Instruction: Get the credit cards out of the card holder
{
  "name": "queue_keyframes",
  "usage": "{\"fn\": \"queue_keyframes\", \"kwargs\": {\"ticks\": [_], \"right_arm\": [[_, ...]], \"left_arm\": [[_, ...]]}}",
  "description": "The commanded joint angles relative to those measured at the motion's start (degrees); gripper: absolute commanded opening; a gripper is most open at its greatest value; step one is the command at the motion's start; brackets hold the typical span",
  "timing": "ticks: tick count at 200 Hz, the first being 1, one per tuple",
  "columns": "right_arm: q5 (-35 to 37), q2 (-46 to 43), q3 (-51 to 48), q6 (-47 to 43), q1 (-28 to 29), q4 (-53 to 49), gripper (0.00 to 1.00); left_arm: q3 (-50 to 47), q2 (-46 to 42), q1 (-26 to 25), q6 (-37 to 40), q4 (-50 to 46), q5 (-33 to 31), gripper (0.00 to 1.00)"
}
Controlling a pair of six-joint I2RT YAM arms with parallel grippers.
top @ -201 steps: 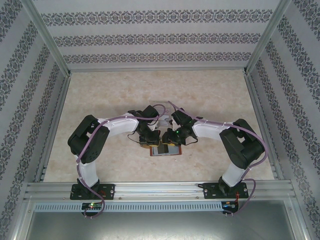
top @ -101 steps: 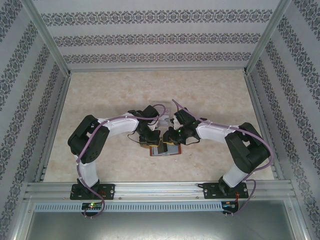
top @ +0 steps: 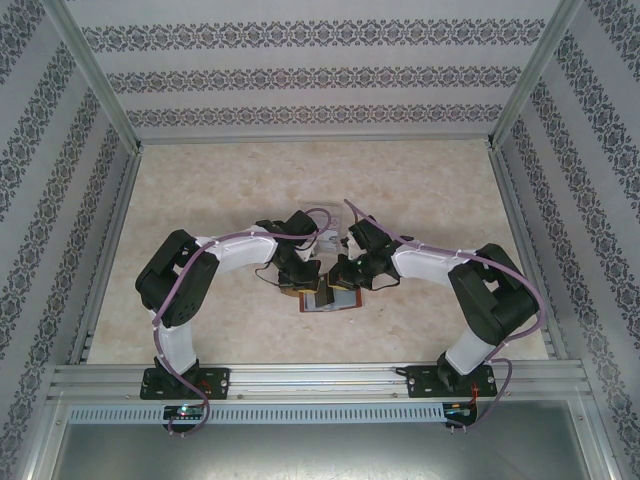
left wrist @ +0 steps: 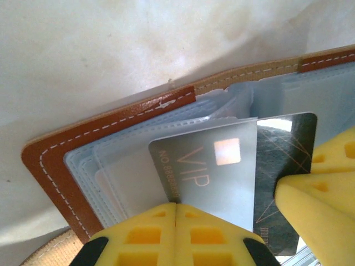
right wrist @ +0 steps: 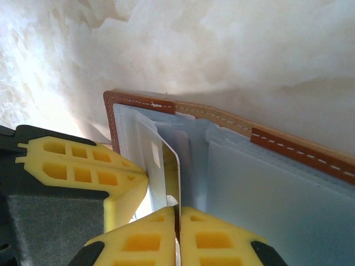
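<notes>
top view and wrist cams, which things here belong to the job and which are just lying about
Job:
- card holder
- credit cards, silver VIP one over a dark one
- left gripper, shut
- right gripper, shut on a card

Lying about:
- pale clear item behind the wrists
- table

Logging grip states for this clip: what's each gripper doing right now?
Left gripper: closed, tips against the card holder, nothing visibly pinched.
Right gripper: closed on a credit card, gripping its edge.
</notes>
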Motion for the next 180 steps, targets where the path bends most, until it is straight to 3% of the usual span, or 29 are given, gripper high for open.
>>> {"fn": "queue_keyframes", "kwargs": {"ticks": [1,64,180], "right_arm": [[2.98,-2.08,-0.49,-2.25,-0.73,-4.12,0.08],[6.18,-5.47,-0.16,-5.57,-2.54,-10.83,0.08],[7.97,-6.04,1.51,-6.76,-2.12,-13.57,0.07]], "left_arm": [[0.11,1.24,-0.5,0.54,-2.29,-2.94,0.03],[0.08,0.98,-0.52,0.54,-2.25,-2.87,0.03],[-0.79,-0.76,-0.48,-0.08,-2.1,-2.8,0.03]]}}
